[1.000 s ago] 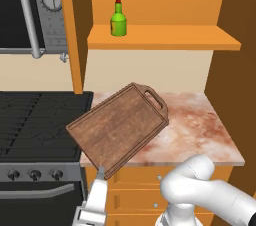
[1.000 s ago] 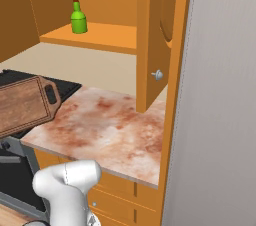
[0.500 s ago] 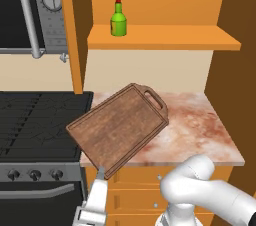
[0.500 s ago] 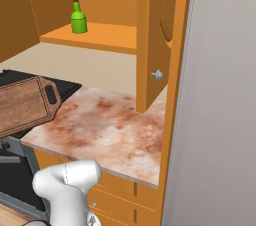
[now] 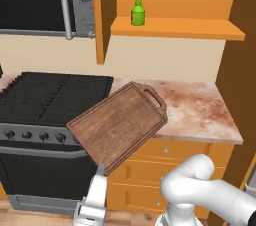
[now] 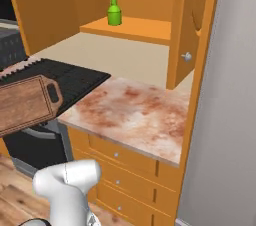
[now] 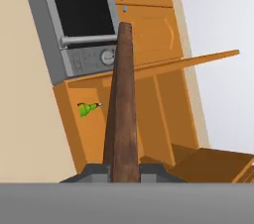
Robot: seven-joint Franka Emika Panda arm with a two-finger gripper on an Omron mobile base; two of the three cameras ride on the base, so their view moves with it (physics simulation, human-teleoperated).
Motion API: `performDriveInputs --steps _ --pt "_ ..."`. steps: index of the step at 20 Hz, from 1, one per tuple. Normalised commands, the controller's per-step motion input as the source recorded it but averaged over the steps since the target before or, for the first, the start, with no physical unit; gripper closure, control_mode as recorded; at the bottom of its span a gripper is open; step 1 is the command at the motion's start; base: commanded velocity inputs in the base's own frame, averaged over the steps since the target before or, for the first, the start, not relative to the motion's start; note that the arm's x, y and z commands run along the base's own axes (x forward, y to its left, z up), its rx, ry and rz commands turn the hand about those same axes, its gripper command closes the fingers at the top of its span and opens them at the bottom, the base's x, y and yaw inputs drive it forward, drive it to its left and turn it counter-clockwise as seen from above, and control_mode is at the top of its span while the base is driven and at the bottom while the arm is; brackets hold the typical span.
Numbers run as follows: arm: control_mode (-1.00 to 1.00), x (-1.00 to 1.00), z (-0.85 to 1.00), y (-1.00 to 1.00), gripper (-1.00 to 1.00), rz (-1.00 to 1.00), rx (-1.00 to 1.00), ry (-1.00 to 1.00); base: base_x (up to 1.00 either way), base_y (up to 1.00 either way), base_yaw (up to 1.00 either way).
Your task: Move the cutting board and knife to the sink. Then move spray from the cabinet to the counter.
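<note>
My jaws [image 5: 99, 171] are clamped on the lower edge of the cutting board [image 5: 118, 124], one finger on each face. In the hand view the board [image 7: 122, 114] rises edge-on straight up from between my two fingertips [image 7: 95, 172], a narrow brown strip that splits the picture.

From the left base view the board is held up off the surface, tilted, its broad face turned toward the camera. Its loop handle sits at the end farthest from my jaws, up and to the right. The board hangs in front of the stove [image 5: 52, 97] edge and the near corner of the surface [image 5: 200, 112], not resting on either as far as I can tell. In the right base view the board [image 6: 25, 104] is at the left edge, handle end toward the surface [image 6: 135, 115], with the dark stove top behind it.

The spray [image 5: 138, 11] stands upright on the shelf of the open cabinet [image 5: 175, 27], well above and beyond my jaws. In the right base view the spray [image 6: 114, 12] is near the left end of that shelf, and the cabinet door [image 6: 186, 25] stands open with its round knob. Past the board in the hand view, the spray [image 7: 88, 109] shows as a small green shape to the left of the board's edge, with the microwave [image 7: 82, 20] farther along.
</note>
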Motion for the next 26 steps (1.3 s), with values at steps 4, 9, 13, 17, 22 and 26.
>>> performDriveInputs --steps 4,9,13,17,22,26 --pt "1.00 0.00 0.00 0.00 1.00 0.00 0.00 0.00 -0.30 0.27 0.74" --pt "1.00 0.00 0.00 0.00 1.00 0.00 0.00 0.00 -0.07 0.02 0.99" --pt "1.00 0.00 0.00 0.00 1.00 0.00 0.00 0.00 -0.07 0.00 1.00" --pt "1.00 0.00 0.00 0.00 1.00 0.00 0.00 0.00 -0.09 0.00 1.00" --pt "1.00 0.00 0.00 0.00 1.00 0.00 0.00 0.00 -0.09 0.00 0.97" --pt "1.00 0.00 0.00 0.00 1.00 0.00 0.00 0.00 -0.01 0.00 0.94"
